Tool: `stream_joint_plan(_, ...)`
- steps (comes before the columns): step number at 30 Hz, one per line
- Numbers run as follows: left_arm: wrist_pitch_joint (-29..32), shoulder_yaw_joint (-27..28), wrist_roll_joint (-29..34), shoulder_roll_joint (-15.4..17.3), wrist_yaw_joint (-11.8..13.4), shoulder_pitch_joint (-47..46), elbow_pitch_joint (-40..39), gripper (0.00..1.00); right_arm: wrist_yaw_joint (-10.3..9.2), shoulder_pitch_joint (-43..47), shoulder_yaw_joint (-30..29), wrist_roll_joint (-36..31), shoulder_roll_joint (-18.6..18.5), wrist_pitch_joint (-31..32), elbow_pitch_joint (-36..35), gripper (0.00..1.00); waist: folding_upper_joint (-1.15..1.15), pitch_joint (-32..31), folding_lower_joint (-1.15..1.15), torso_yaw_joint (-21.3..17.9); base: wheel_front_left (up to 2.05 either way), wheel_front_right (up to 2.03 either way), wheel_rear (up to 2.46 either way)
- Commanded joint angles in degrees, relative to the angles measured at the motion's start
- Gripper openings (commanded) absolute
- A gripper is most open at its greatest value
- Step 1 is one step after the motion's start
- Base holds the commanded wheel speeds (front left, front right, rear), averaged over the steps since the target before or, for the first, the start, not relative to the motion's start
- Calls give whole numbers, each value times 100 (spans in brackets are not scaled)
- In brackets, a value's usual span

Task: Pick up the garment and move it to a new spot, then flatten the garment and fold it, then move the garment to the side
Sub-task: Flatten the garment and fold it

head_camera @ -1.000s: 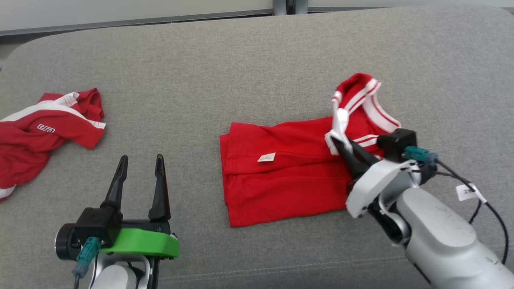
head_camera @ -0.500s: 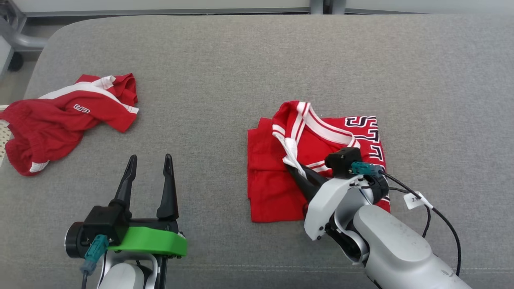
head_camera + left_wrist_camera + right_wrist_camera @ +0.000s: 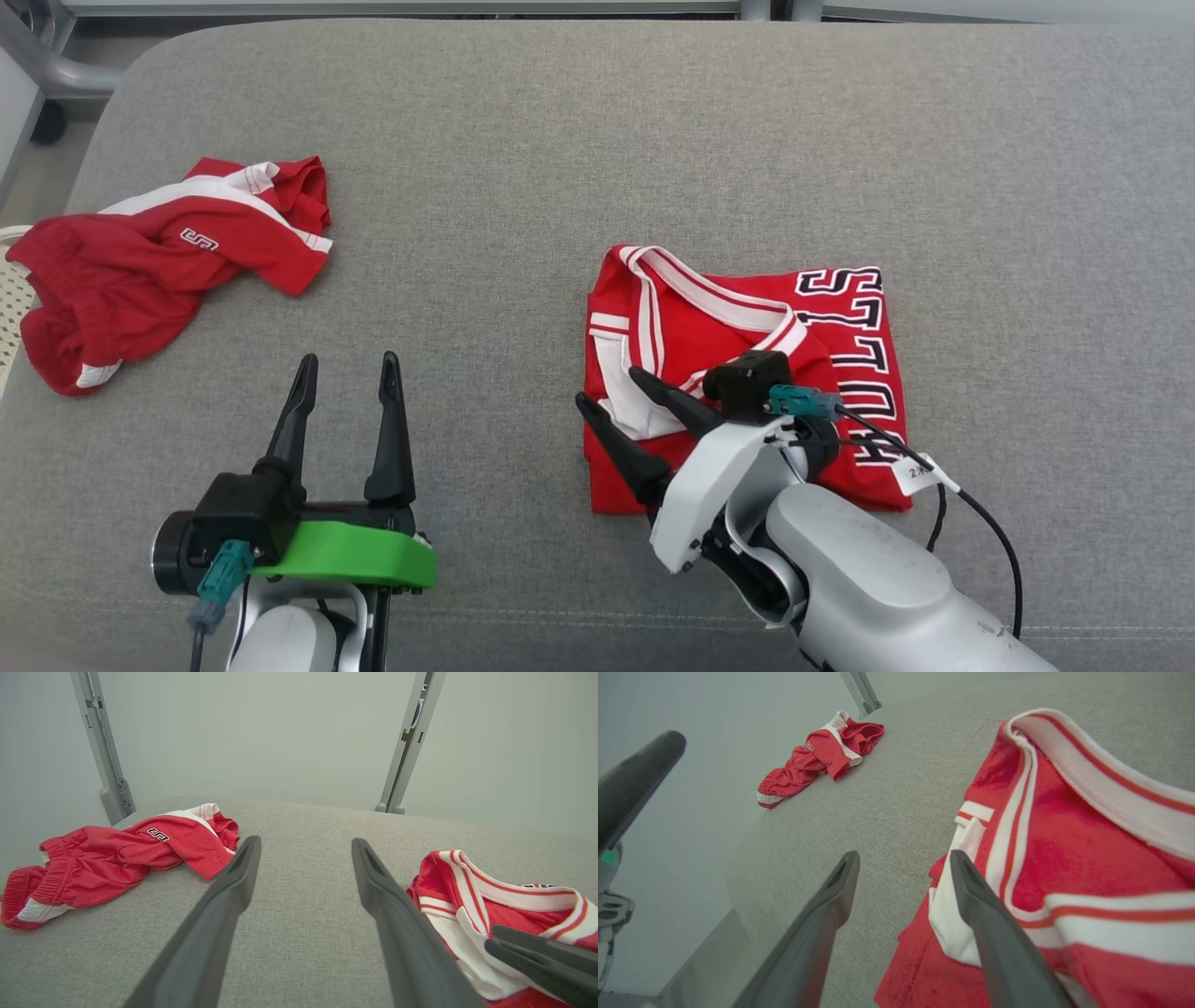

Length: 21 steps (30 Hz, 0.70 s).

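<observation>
Over the edge of the jersey (image 3: 728,322), your right tool (image 3: 609,386) stands spread, holding nothing; your left tool (image 3: 348,359) is open and empty over bare cushion. Pinch all folded layers together before sliding it aside.

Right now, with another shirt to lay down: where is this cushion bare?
Free: the strip between the red shorts and the folded jersey, the far cushion beyond both, and right of the jersey. Crowded: the jersey's near left corner, at the open fingers of the right gripper, and around the left gripper.
</observation>
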Motion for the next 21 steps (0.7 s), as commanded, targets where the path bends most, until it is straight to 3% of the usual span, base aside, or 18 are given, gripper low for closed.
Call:
stream_joint_plan(1, -17, 17, 49, -20, -26, -67, 34, 100, -1, 18, 69, 121, 14, -131, -130, 100, 0, -16, 0, -15, 0, 0, 0)
stream_joint_plan(6, -17, 74, 97, -50, -34, -10, 62, 100, -1, 111, 435, 451, -134, -418, -747, 100, 0, -77, 0, -84, 0, 0, 0)
stream_joint_plan(13, -17, 141, 142, -7, 9, 57, 61, 100, -1, 287, 411, 572, -507, -700, -1670, 100, 0, -157, 0, -212, 0, 0, 0)
stream_joint_plan(16, -17, 166, 154, 46, 27, 75, 53, 100, -1, 450, 56, 424, -699, -743, -2103, 100, 0, -204, 0, -280, 0, 0, 0)
stream_joint_plan(21, -17, 209, 189, 111, 51, 125, 21, 100, -1, 1041, -1165, -342, -833, -737, -2756, 100, 0, -280, 0, -429, 0, 0, 0)
